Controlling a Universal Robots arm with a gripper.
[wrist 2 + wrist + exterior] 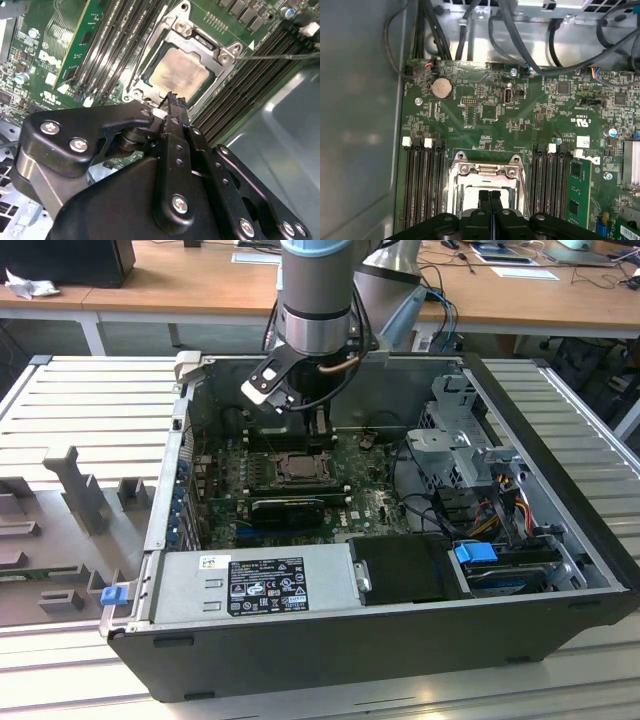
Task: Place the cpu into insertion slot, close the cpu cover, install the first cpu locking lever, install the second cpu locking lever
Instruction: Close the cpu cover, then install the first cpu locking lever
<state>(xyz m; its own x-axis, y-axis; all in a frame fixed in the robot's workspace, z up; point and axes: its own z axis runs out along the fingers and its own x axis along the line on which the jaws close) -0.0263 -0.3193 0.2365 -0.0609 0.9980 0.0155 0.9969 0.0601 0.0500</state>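
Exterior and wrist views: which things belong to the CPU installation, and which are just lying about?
Job in hand:
cpu
cover
end effector

Lying about:
coin battery
memory stick
power supply
cables

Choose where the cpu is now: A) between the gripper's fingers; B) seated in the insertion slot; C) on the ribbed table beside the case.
B: in the second wrist view the cpu lies flat inside the insertion slot, and the shut gripper holds nothing.
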